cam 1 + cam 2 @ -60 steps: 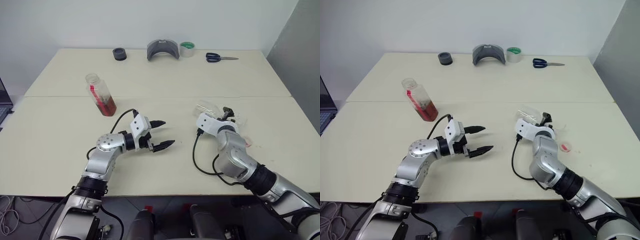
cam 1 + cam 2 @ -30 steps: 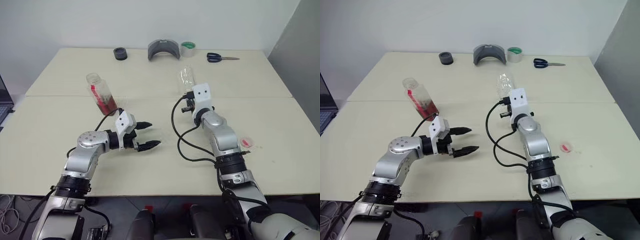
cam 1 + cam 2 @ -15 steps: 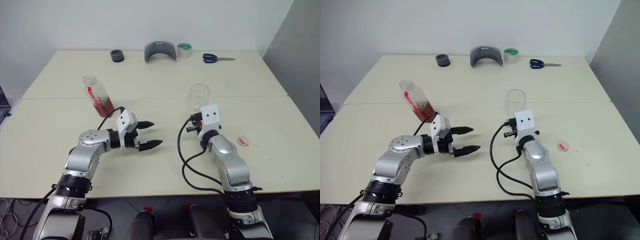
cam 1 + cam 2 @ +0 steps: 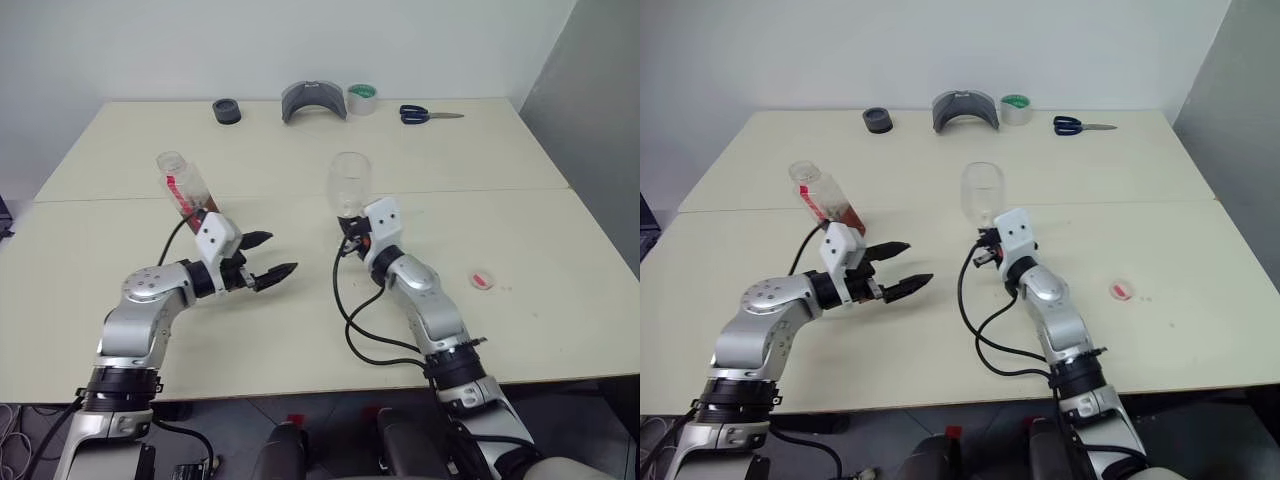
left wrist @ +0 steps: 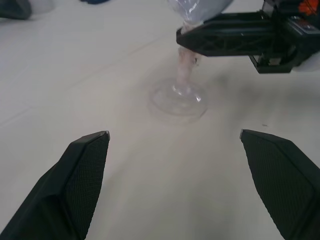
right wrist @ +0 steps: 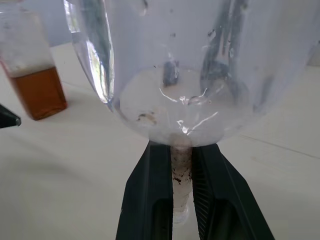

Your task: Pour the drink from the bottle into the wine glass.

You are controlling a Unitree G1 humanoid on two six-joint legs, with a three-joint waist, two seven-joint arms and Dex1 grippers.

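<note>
Right hand (image 6: 181, 200) clenches the wine glass (image 4: 349, 182) stem mid-table; left hand (image 4: 272, 255) gapes empty near the bottle (image 4: 183, 185).

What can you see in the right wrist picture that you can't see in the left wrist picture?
Right wrist view alone: the bottle with the reddish-brown drink low inside it, and the wine glass bowl, empty.

Left wrist view alone: the glass's round foot held above the table, and the left gripper, its fingers wide apart.

Both: the thin stem pinched by the right gripper, shut on it.
</note>
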